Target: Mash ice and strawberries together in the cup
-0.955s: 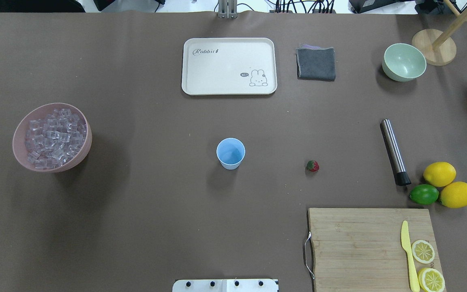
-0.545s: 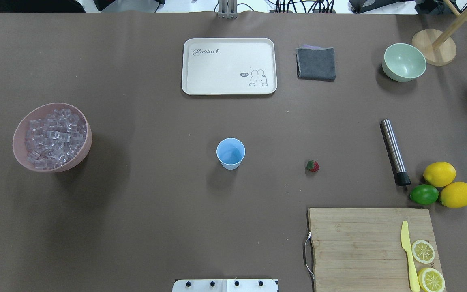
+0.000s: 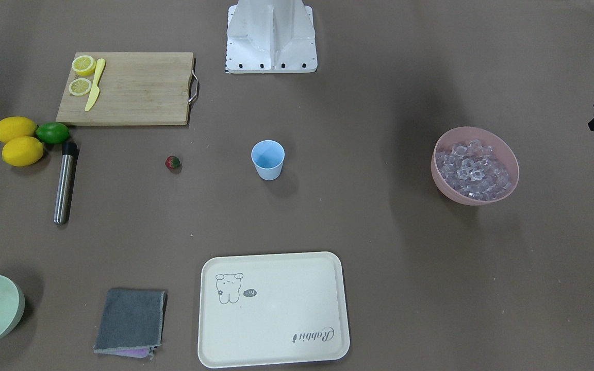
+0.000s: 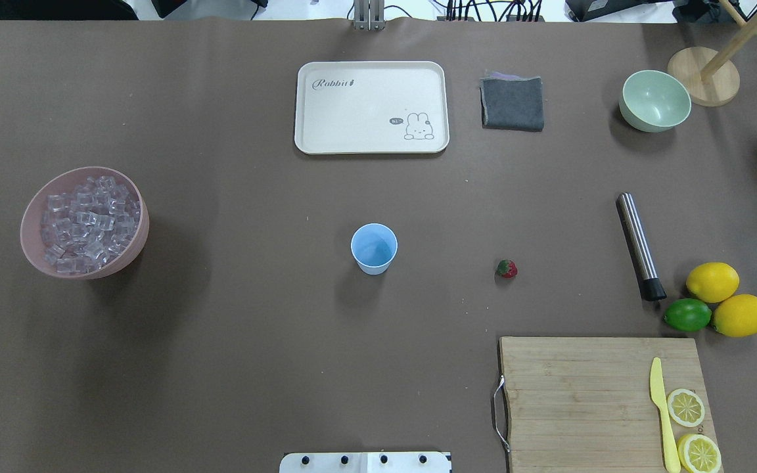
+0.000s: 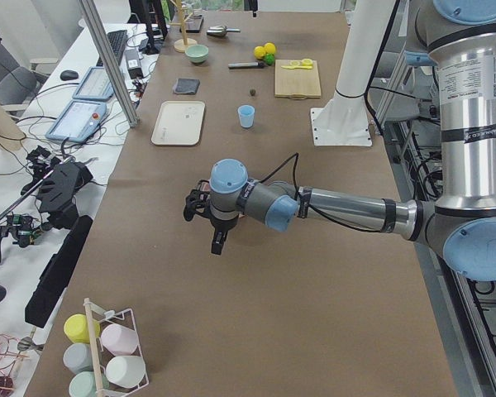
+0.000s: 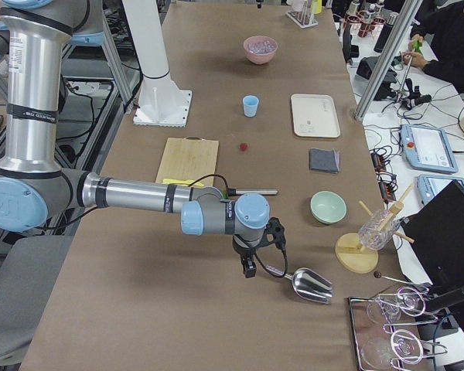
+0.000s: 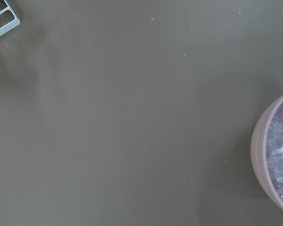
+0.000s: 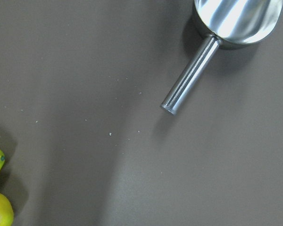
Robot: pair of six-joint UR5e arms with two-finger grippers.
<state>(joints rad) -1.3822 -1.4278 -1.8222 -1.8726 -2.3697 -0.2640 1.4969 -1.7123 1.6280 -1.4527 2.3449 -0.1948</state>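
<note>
Status: task at its start, nothing mashed and nothing loaded. The cup (image 4: 374,248) stands upright near the middle of the worktop (image 4: 253,328), and its interior reads as plain blue from overhead, so it appears empty. The strawberry (image 4: 506,268) lies on the worktop well apart from the cup, on the robot's right, whole and with its green cap on. All the ice (image 4: 86,223) visible is heaped in the pink bowl (image 4: 142,233) at the far left of the worktop; no loose pieces are seen outside it. A steel rod (image 4: 639,245) with a dark end, probably the mashing implement, lies flat further right, untouched. The left tool (image 5: 217,246) hangs above bare worktop out past the pink bowl, whose rim just enters the left wrist view; it shows clearly only from the side, so whether it is spread or closed cannot be told, and nothing is seen in it. The right tool (image 6: 249,270) hangs just beside a metal scoop (image 8: 236,19) at the right end; its state likewise cannot be told. Judgement: remaining are ice into cup, strawberry into cup, rod picked up, contents mashed, meaning every step.
</note>
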